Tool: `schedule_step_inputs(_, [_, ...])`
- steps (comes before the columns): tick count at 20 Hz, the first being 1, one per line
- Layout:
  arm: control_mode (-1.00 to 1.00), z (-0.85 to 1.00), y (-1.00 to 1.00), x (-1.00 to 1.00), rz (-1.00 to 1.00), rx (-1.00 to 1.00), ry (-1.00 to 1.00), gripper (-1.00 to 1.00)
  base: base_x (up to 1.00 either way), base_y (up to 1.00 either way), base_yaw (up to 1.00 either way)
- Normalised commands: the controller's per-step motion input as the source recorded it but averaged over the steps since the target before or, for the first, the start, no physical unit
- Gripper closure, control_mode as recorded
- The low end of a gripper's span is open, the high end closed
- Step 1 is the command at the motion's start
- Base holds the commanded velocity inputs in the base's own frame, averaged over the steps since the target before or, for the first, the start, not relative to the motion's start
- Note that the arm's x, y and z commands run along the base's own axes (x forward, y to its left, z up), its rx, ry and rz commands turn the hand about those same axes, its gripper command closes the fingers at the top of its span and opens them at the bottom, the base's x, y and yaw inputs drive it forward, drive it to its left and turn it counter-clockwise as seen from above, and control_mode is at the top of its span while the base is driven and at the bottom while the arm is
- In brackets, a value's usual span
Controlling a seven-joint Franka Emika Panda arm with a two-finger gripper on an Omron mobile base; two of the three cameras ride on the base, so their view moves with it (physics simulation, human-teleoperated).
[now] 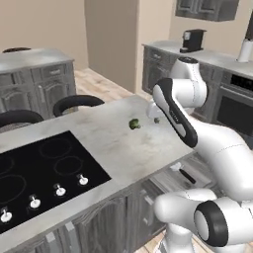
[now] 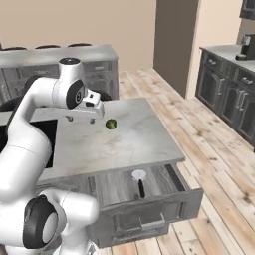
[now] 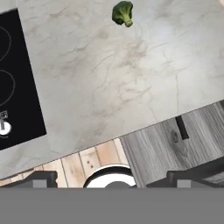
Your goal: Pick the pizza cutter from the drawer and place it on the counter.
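One small pizza cutter (image 2: 140,181), with a pale round disc blade and a short black handle, lies flat on the grey floor of the wide shallow drawer (image 2: 149,209), which stands pulled out below the front edge of the counter; we see the blade toward the counter and the handle pointing toward the drawer's wood-grain front with its silver bar handle. In the left base view the black handle (image 1: 187,176) shows in the open drawer (image 1: 173,180), partly behind our arm. Above it spreads the light grey-white marbled stone counter (image 2: 124,144), and on it, back from the front edge and toward the right end, sits a small green broccoli floret (image 2: 111,124), which we also see in the left base view (image 1: 134,124) and in the hand view (image 3: 123,12). The inset black glass cooktop (image 1: 39,173) takes up the counter's left part, its silver knobs along its front edge. Our two-finger gripper (image 2: 81,118) hangs over the counter just left of the floret, holding nothing; its fingers are spread apart. A black coffee machine (image 1: 191,40) stands on the far wall counter.
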Motion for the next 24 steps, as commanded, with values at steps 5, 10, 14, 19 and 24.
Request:
schedule_step_inputs(5, [1.00, 0.00, 0.00, 0.00, 0.00, 0.00, 0.00, -1.00, -0.04, 0.22, -0.30])
schedule_step_inputs(10, [1.00, 0.00, 0.00, 0.00, 0.00, 0.00, 0.00, -1.00, -0.18, 0.28, -0.29])
schedule_step_inputs(14, [1.00, 0.00, 0.00, 0.00, 0.00, 0.00, 0.00, -1.00, -0.18, 0.37, -0.30])
schedule_step_inputs(19, [1.00, 0.00, 0.00, 0.00, 0.00, 0.00, 0.00, -1.00, -0.10, 0.44, -0.23])
schedule_step_inputs(24, [1.00, 0.00, 0.00, 0.00, 0.00, 0.00, 0.00, -1.00, -0.17, 0.32, -0.11])
